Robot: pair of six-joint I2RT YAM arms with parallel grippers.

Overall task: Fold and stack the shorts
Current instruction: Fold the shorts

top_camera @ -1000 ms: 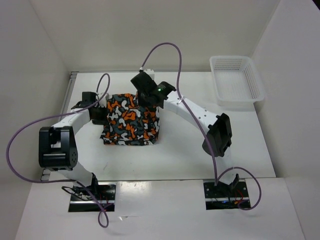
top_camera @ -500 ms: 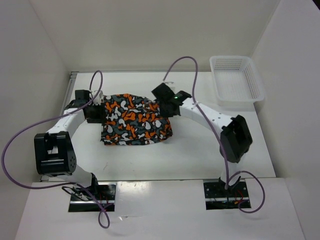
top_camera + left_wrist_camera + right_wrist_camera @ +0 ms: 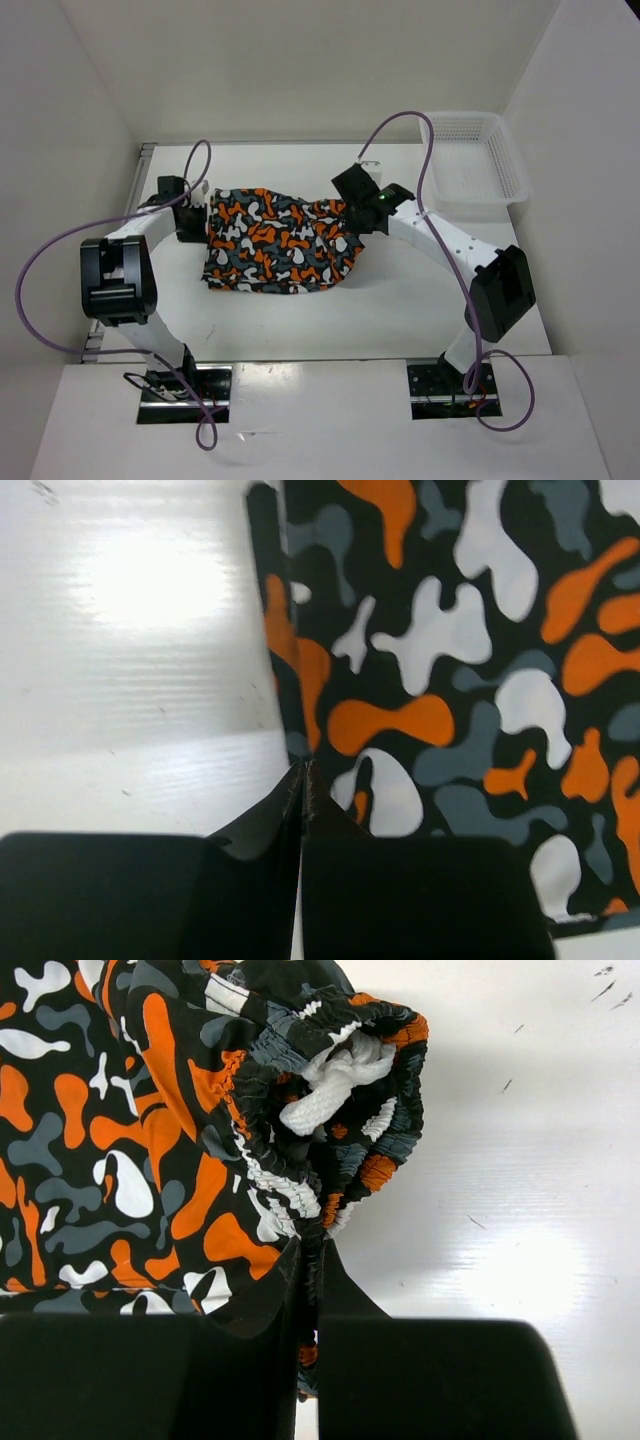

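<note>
The camouflage shorts (image 3: 275,240) lie spread across the middle of the table, orange, black, grey and white. My right gripper (image 3: 352,214) is shut on the bunched elastic waistband with its white drawstring (image 3: 330,1095) at the cloth's right end; fabric shows between the fingers (image 3: 318,1260). My left gripper (image 3: 196,222) sits at the shorts' left edge. Its fingertips (image 3: 303,772) meet right on the dark hem (image 3: 285,710), pinching its very edge. The shorts (image 3: 460,680) fill the right of the left wrist view.
A white mesh basket (image 3: 476,165) stands at the back right corner. White walls close in the table on the left, back and right. Purple cables arc over both arms.
My right gripper has carried the waistband to the right, spreading the shorts wider. The left gripper shifted slightly back along the left edge, opening and shutting again on the hem.
</note>
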